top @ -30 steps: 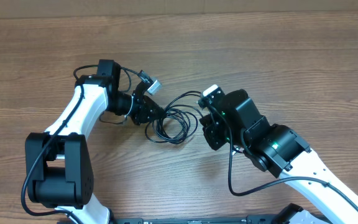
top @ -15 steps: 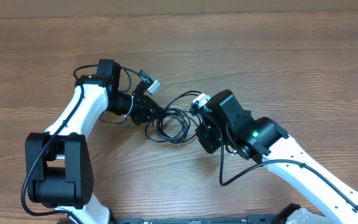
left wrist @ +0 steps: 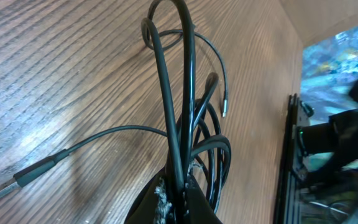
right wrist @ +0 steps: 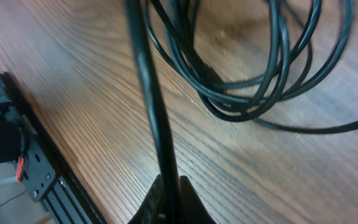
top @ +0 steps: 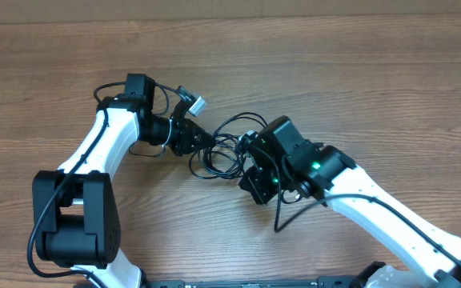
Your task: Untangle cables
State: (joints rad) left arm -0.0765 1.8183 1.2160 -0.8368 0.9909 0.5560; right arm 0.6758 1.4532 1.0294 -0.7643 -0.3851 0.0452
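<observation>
Where the fingers meet, you have both hands clamped. The left gripper [left wrist: 178,198] pinches a few strands that rise straight from it, and the right gripper [right wrist: 166,199] pinches one strand.

Judgement: two separate holds let you draw the bunch apart rather than drag it whole.

Just beyond, the cables [top: 218,160] hang coiled above the table [top: 358,72] between the grippers, loops overlapping, not yet separated.

Farther out in the left wrist view, a flat plug [left wrist: 5,186] lies free on the wood. That end looks likeliest to slip through a loop.
</observation>
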